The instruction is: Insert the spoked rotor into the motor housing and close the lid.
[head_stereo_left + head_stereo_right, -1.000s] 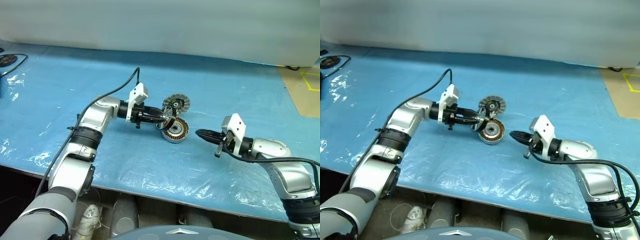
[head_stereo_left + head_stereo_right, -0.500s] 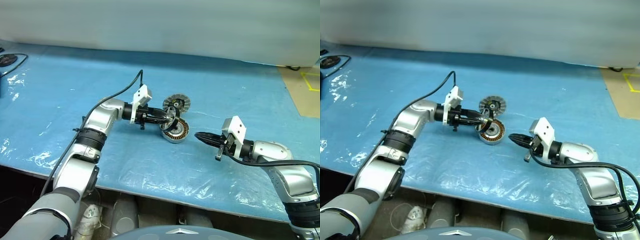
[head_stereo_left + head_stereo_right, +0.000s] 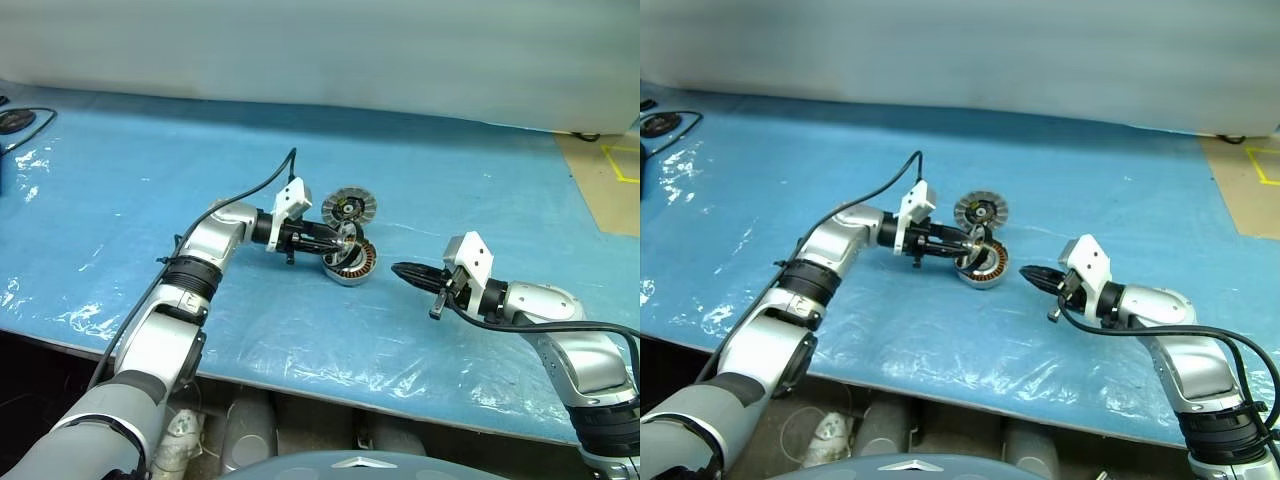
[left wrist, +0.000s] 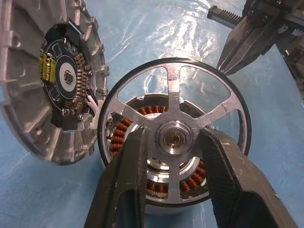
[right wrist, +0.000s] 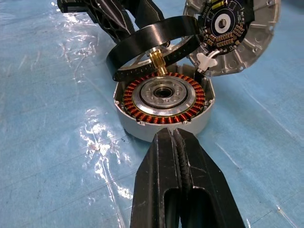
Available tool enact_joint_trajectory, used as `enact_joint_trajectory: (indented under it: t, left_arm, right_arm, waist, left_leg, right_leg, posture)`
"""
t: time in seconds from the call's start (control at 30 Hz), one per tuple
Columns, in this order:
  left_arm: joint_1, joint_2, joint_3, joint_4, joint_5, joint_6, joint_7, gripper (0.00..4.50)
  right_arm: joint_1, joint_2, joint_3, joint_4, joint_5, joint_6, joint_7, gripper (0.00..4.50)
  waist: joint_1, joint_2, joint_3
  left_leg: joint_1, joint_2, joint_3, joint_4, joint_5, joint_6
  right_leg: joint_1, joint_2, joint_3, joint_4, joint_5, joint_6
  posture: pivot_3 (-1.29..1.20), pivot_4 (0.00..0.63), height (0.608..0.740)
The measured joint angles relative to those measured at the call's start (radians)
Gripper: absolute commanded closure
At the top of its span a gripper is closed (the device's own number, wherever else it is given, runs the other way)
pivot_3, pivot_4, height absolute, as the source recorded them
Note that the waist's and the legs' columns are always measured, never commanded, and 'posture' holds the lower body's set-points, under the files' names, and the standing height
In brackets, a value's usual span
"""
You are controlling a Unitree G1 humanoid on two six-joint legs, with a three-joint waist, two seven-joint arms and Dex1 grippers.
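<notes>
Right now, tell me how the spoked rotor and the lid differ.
The spoked rotor is a dark ring with thin silver spokes you can see through; the lid is a solid ribbed silver disc with a dark centre. The rotor is held tilted over the motor housing in the left end effector; the lid is not gripped and stands propped beside the housing. Both are round.

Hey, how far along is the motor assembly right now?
Done: the left gripper has picked up the dark spoked rotor. In hand: it holds the rotor tilted just above the silver housing with copper windings, not yet seated. Left: seating the rotor, then closing the ribbed silver lid, which lies beside the housing. The right gripper is shut.
</notes>
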State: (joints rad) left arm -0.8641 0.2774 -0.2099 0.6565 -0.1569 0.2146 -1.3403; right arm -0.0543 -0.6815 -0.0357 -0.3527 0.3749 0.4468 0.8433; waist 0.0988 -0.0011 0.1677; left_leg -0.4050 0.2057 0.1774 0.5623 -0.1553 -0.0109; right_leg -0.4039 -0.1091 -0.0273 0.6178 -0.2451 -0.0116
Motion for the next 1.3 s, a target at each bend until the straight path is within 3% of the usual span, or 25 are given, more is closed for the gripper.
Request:
enact_joint_trajectory:
  t: [0.43,0.73,0.9,1.03,1.3]
  left_arm:
    - [-0.024,0.018,-0.054,0.044,0.075,-0.066,0.004,3.13]
    - [-0.032,-0.007,-0.057,0.07,0.098,-0.066,0.057,0.08]
    - [-0.034,-0.009,-0.031,0.061,0.076,-0.029,0.076,0.03]
    - [-0.03,-0.015,-0.006,0.007,0.026,0.022,0.069,0.91]
    - [0.058,-0.052,0.024,-0.13,-0.05,0.126,0.105,3.85]
  right_arm:
    - [-0.011,0.001,0.01,0.0,-0.008,-0.002,-0.017,4.5]
    - [-0.014,0.008,0.021,0.0,-0.025,-0.013,-0.018,4.5]
    - [-0.014,0.008,0.022,0.0,-0.034,-0.022,-0.018,4.5]
    - [-0.016,0.011,0.023,0.003,-0.038,-0.026,-0.016,4.5]
    - [-0.025,0.016,0.033,0.024,-0.047,-0.037,-0.016,4.5]
  waist:
    - [-0.001,0.0,0.0]
    - [0.001,0.0,0.0]
    - [0.002,0.0,0.0]
    - [0.002,0.0,0.0]
    - [0.001,0.0,0.0]
  left_leg:
    - [0.001,0.0,0.0,0.0,-0.001,-0.001]
    - [0.0,0.0,0.0,0.0,-0.001,-0.001]
    - [0.0,0.0,0.0,0.0,-0.001,-0.001]
    - [0.0,0.0,0.0,0.0,0.0,0.0]
    - [0.0,0.0,0.0,0.0,0.0,0.0]
  right_leg:
    - [0.001,0.0,0.0,0.0,0.0,0.0]
    - [0.001,0.0,0.0,0.0,0.0,0.0]
    - [0.0,0.0,0.0,0.0,0.0,0.0]
    - [0.0,0.0,0.0,0.0,0.0,0.0]
    - [0.0,0.0,0.0,0.0,0.0,0.0]
  posture:
    - [0.0,0.15,0.74]
    - [0.0,0.15,0.74]
    - [0.0,0.15,0.74]
    - [0.0,0.15,0.74]
    - [0.0,0.15,0.74]
